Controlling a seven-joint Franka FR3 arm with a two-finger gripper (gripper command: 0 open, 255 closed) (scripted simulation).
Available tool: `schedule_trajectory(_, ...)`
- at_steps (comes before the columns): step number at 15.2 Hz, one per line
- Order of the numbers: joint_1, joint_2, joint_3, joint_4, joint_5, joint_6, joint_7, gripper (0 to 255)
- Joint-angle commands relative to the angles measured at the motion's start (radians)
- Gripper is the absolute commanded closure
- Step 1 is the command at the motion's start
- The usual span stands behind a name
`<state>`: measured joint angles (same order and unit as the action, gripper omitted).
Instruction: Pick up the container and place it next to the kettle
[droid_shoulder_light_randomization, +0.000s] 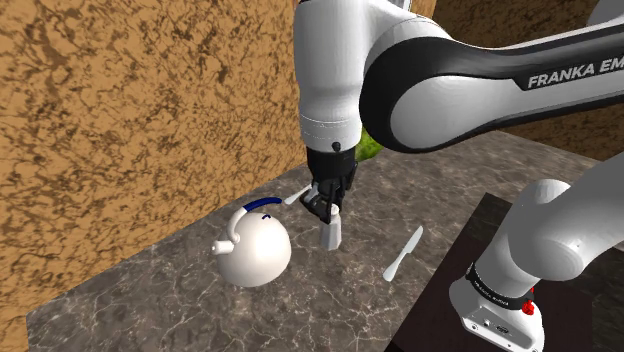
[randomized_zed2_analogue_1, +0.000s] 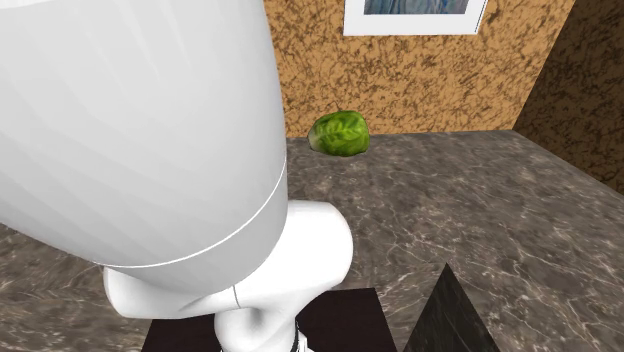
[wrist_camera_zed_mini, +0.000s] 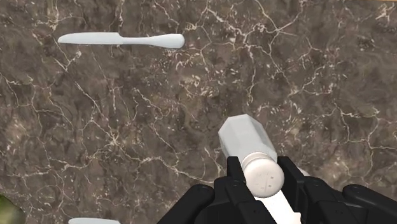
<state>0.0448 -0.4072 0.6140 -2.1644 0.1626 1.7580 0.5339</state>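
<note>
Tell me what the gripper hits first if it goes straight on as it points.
The gripper points down, shut on the white container, so that container's far end would meet the bare marble counter first. A knife lies off to the side. The gap's depth is unclear.

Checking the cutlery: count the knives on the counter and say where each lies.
2. One knife lies between the gripper and the stand. The other lies just beyond the gripper, by the kettle. More may be hidden behind the arm.
</note>
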Motion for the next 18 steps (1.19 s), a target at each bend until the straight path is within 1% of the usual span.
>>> schedule_trajectory(1,0.002,0.001,0.005,-0.025,0.002,0.027,0.001,255)
schedule_trajectory(18,-0.001,0.066,0.059,-0.204,-0.002,0.265,0.030,255)
